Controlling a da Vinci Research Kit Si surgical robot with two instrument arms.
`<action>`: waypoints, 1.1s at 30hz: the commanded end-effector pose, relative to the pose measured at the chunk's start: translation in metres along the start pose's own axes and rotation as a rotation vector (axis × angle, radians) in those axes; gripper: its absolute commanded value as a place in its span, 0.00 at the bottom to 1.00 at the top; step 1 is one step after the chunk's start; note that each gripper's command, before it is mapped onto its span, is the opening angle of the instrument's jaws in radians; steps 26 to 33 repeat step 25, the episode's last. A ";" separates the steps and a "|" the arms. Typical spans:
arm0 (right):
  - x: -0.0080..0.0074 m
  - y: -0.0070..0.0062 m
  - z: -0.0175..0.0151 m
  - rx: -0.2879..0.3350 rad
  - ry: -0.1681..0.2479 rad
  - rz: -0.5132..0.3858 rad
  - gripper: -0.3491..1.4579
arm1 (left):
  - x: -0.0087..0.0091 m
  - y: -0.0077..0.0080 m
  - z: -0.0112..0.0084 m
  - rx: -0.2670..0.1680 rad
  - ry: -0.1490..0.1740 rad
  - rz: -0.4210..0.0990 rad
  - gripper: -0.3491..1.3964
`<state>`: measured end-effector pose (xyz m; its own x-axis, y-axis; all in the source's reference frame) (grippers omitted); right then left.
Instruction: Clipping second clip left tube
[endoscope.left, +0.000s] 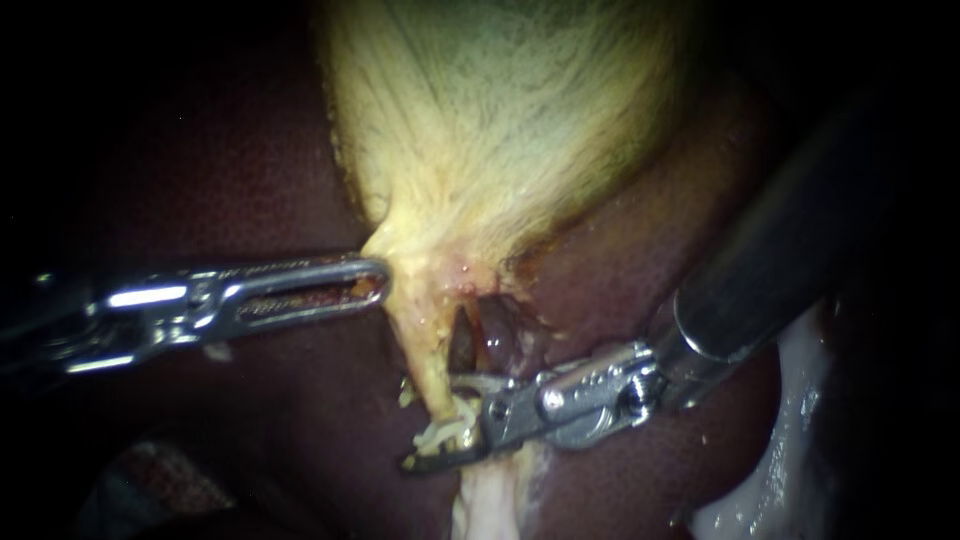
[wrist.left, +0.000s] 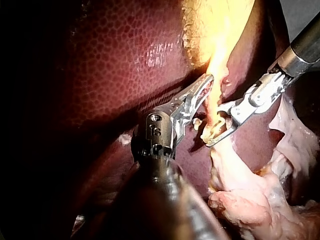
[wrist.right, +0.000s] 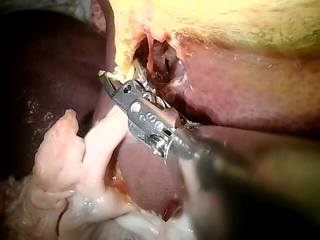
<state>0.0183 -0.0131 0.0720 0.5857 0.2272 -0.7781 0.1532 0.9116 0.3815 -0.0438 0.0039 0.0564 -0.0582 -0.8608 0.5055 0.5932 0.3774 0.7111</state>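
Closest to the endoscope, a pale whitish strip of fatty tissue (endoscope.left: 490, 500) runs off the lower edge. Just above it sits my right instrument (endoscope.left: 430, 425), a silvery hinged tip on a thick dark shaft that comes down from the upper right. Its tool is partly open, one jaw on each side of the left tube (endoscope.left: 425, 350). That tube is a thin pale yellow strand running down from the neck of the gallbladder to the whitish tissue. The tool straddles it at its lower end. A small whitish ribbed bit (endoscope.left: 442, 436) lies against the tube between the jaws; I cannot tell whether it is a clip. Right of the tube there is a dark reddish hollow (endoscope.left: 500, 335).

Further up, my left instrument (endoscope.left: 375, 280), a slim shiny metal tip with a long slot, reaches in from the left. Its end touches the yellow tissue where the tube begins. This tool is closed and holding that tissue.

Behind them rises the pale yellow-green, fibrous gallbladder (endoscope.left: 500, 120), with the dark maroon liver (endoscope.left: 220, 170) around it.
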 end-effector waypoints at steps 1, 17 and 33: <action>0.0001 0.0001 -0.0005 0.001 -0.005 0.022 0.17 | 0.0000 0.0000 0.0000 0.000 0.000 0.000 0.00; 0.0002 0.0009 -0.0021 0.019 -0.027 0.125 0.00 | 0.0000 0.0000 0.0002 -0.001 0.000 0.000 0.00; 0.0000 0.0007 -0.0018 0.019 -0.031 0.128 0.00 | 0.0000 0.0000 0.0003 -0.001 0.000 0.000 0.00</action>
